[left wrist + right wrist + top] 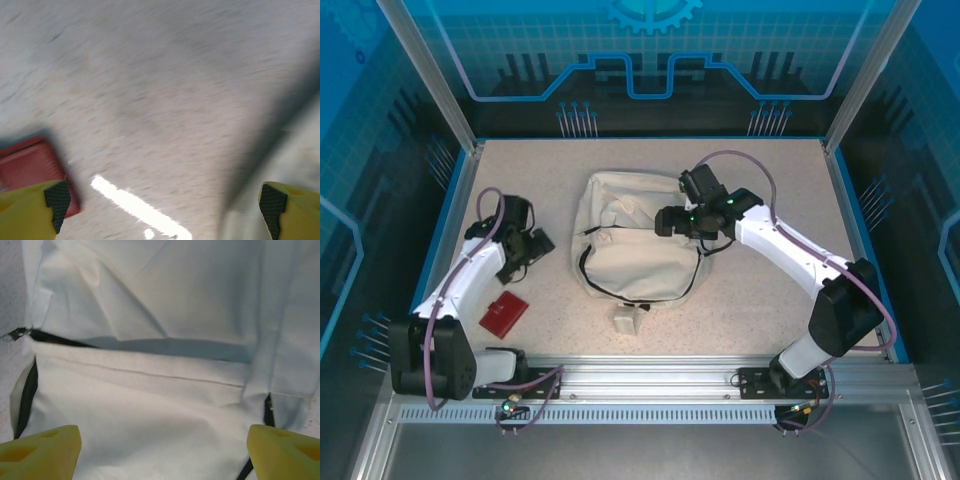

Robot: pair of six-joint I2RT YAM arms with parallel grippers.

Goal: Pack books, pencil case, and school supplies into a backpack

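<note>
The cream-white backpack (635,250) lies flat in the middle of the table with its black zip lines showing and its beige tag (627,318) at the near end. My right gripper (670,220) hovers over its right upper part; in the right wrist view the gripper (162,455) is open above the backpack's fabric (150,405), with nothing between the yellow fingers (40,452). My left gripper (525,250) is left of the backpack, open (165,210) over bare tabletop. A flat red case (504,313) that looks like the pencil case (30,170) lies near it. The books are out of view.
The speckled table (760,300) is bounded by a blue rim and frame posts on the left, right and far sides. A metal rail (650,380) with the arm bases runs along the near edge. A bright glare streak (135,205) lies on the tabletop under the left gripper.
</note>
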